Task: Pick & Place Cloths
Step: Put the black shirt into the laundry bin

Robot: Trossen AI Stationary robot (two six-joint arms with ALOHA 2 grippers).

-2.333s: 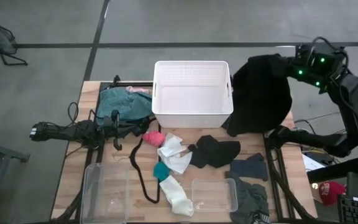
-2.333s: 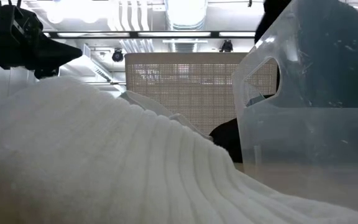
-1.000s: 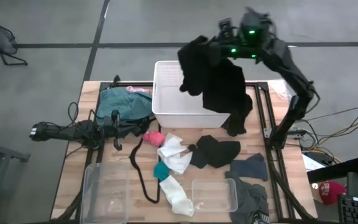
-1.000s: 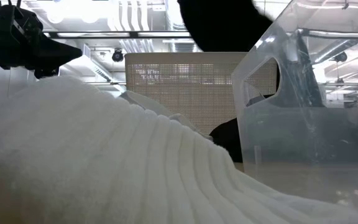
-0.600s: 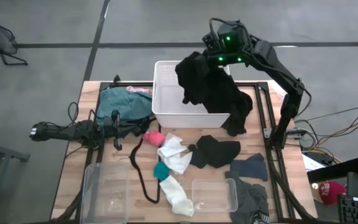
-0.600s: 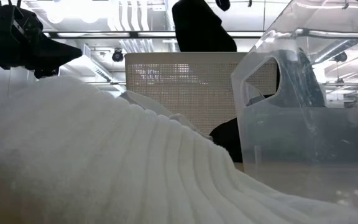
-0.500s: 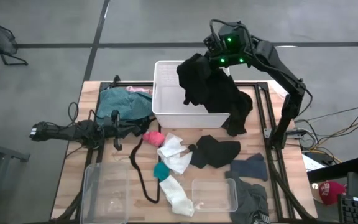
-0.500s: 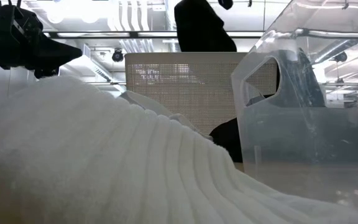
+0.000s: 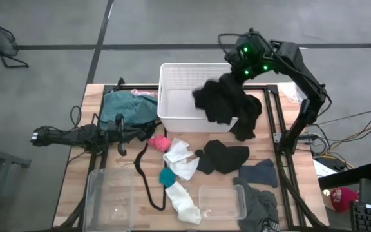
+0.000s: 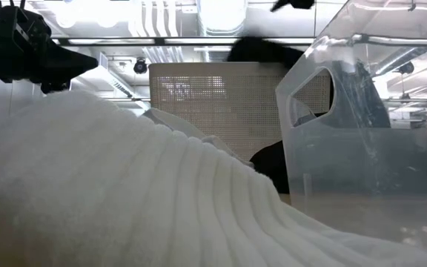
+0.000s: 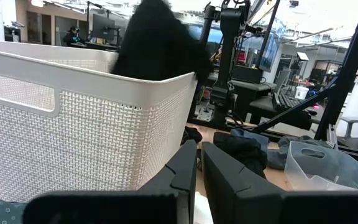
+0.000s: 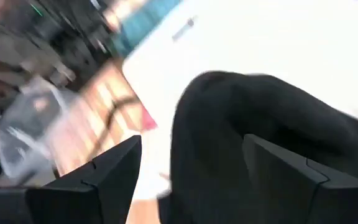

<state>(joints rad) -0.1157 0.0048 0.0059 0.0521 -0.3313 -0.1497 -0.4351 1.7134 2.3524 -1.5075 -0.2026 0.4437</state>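
Note:
My right gripper point(image 9: 242, 59) hangs open over the far right corner of the white slotted basket point(image 9: 172, 76), its fingers apart in the right wrist view point(image 12: 191, 180). Below it, a large black garment point(image 9: 225, 103) is still dropping into the basket's right part. It drapes over the right rim, and its tail point(image 9: 247, 125) reaches the table. The low view shows the garment point(image 10: 265, 50) apart from the gripper. My left gripper point(image 9: 133, 134) rests shut point(image 11: 197, 168) at the table's left, beside a teal garment point(image 9: 124, 106).
In front of the basket lie a pink bit point(image 9: 158, 142), white socks point(image 9: 182, 160), a teal bit point(image 9: 166, 175), a black piece point(image 9: 224, 156), dark grey pieces point(image 9: 257, 174) and a black cord loop point(image 9: 143, 180). Two clear tubs point(image 9: 108, 193) point(image 9: 223, 203) stand at the near edge.
My right gripper has carried the hanging black garment over the basket and let it go. The garment is dropping from hanging above the rim into the basket's right part. Its tail stays draped over the right rim onto the table.

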